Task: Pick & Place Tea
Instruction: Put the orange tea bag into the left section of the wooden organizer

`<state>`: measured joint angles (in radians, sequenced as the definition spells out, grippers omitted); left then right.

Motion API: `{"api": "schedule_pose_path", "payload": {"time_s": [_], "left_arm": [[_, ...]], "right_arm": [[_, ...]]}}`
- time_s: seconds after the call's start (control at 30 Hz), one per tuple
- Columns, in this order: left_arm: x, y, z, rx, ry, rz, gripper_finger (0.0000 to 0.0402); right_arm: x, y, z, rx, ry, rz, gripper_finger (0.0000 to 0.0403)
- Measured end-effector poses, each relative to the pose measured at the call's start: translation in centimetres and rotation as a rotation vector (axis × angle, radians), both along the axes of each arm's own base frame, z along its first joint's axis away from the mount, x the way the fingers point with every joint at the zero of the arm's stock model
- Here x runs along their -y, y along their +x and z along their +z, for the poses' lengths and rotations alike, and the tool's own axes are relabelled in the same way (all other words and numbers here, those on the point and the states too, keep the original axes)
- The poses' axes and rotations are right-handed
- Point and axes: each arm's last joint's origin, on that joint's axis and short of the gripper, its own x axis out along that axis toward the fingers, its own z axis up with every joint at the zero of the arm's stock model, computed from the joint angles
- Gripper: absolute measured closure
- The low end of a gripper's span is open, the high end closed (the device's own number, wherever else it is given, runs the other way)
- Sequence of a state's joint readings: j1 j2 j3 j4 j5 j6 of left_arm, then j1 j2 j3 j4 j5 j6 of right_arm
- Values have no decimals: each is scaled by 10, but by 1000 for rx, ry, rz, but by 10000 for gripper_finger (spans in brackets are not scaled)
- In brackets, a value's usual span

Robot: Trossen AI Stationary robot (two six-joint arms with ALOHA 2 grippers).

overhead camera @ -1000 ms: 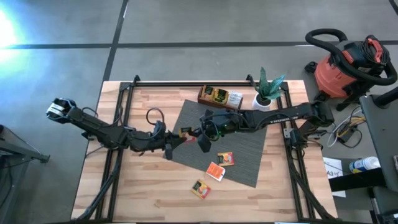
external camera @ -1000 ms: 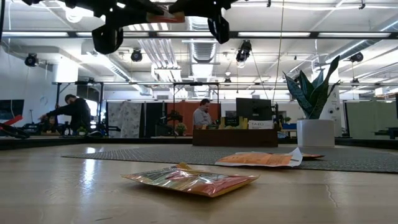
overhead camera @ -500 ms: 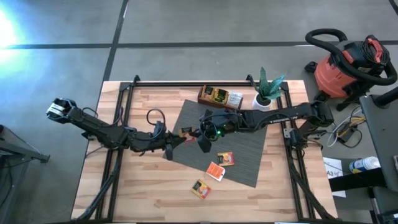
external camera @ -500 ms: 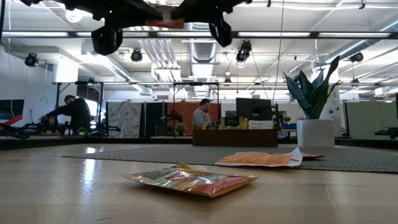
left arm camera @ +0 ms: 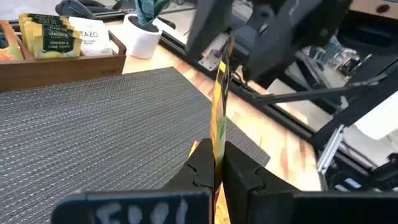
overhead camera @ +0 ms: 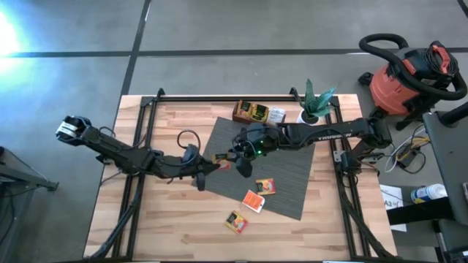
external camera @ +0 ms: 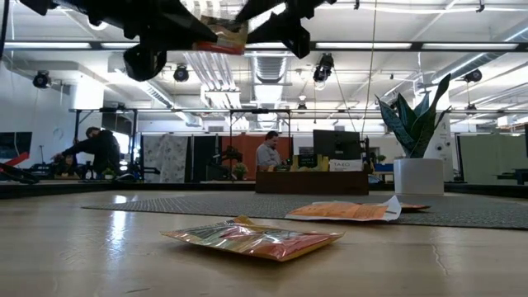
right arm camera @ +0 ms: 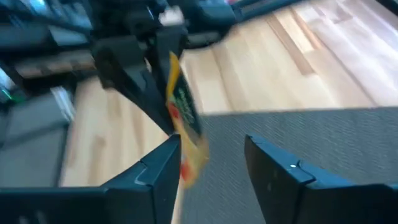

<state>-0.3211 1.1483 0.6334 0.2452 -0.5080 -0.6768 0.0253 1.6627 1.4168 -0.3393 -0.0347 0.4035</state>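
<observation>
Above the grey mat (overhead camera: 281,175), the left claw (overhead camera: 212,164) pinches a tea sachet (overhead camera: 221,158); the right claw (overhead camera: 238,162) stands spread.

A grey concrete floor (overhead camera: 241,22) with dark seams surrounds the wooden table (overhead camera: 161,226); a red shop vacuum (overhead camera: 406,77) stands beyond its far right corner; long ceiling lights (external camera: 396,45) run over an open workshop; a person sits at a desk far behind; a bright glare (overhead camera: 9,33) marks the floor.
</observation>
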Motion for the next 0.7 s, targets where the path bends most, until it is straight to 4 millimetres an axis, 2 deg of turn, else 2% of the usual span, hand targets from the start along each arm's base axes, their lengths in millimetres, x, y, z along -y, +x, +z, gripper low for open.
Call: {"api": "schedule_pose_path", "payload": {"time_s": [0.2,0.4,0.7], "left_arm": [[0,17,-14,-28,22,-32,391],[-3,40,-18,-51,62,-36,389],[-12,64,-15,-69,95,-96,387]], "right_arm": [[6,-7,9,-105,-116,82,218],[14,-9,15,-112,-42,166,218],[16,-15,8,-206,-30,178,218]]}}
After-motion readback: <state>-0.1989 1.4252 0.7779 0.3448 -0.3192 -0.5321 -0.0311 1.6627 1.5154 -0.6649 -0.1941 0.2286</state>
